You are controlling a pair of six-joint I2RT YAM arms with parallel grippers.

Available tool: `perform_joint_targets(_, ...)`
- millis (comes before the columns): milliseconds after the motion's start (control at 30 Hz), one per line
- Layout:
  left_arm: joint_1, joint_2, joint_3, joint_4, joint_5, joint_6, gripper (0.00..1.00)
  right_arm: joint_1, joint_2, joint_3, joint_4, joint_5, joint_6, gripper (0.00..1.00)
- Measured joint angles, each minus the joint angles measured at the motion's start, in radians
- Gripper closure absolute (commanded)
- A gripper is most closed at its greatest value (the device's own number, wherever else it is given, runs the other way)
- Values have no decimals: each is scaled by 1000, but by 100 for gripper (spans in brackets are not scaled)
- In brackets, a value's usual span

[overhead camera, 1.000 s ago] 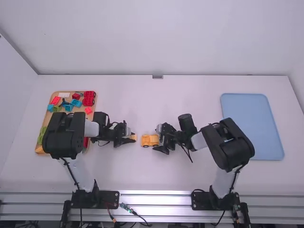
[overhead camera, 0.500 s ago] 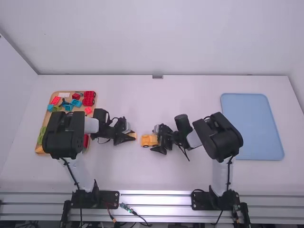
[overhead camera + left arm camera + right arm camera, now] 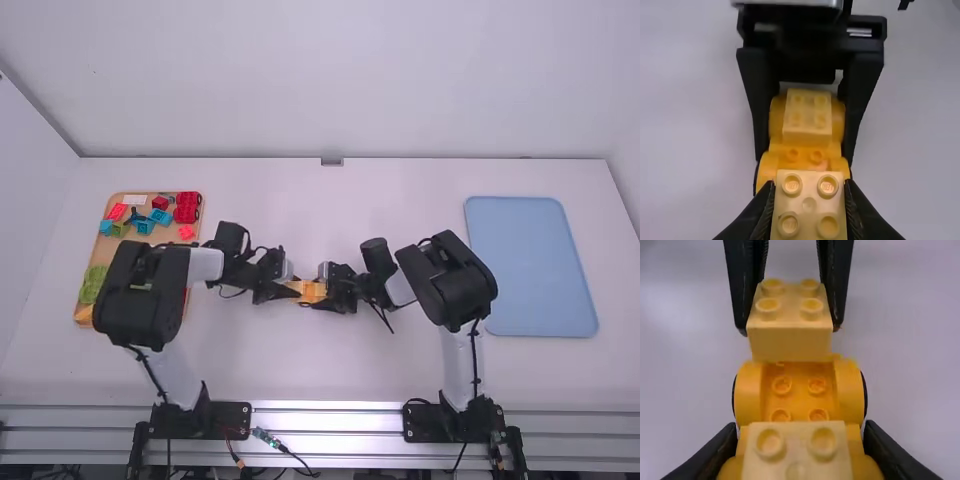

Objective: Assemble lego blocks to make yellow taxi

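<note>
Clenching pale yellow block [image 3: 809,204] between left fingers [image 3: 270,294]; right fingers [image 3: 340,303] grasping yellow car base [image 3: 799,400] by sides.

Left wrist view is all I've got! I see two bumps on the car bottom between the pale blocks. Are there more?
Observer: Yes, the right wrist view shows four studs on the yellow car base between the pale blocks.
Operator: Cool! Where are the other colours?
Observer: The high view shows red, blue and green pieces in the tan tray, on the left arm's side.
Operator: What's on the other side?
Observer: A light blue tray lies on the table there, beyond the right arm.
</note>
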Motion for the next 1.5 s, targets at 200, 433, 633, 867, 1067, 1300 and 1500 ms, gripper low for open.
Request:
perform_joint_targets(200,-48,0,0,58,-26,-14,98,0,0,0,-3,-3,-1,66)
perform_joint_targets(433,-84,0,0,76,-45,-26,98,0,0,0,-3,-6,-2,71)
perform_joint_targets(633,-93,0,0,76,-51,-29,98,0,0,0,-1,-5,-5,73)
perform_joint_targets(867,-93,0,0,95,-56,-29,98,0,0,0,-4,-11,-11,77)
perform_joint_targets(1067,-93,0,-30,262,-85,-107,98,0,2,0,-3,-16,-15,77)
perform_joint_targets(1300,-93,0,-69,296,-66,-144,98,-2,2,-2,-6,-25,-15,78)
perform_joint_targets(1500,-93,-3,-51,236,-65,-153,99,-3,5,-2,-11,-43,-14,78)
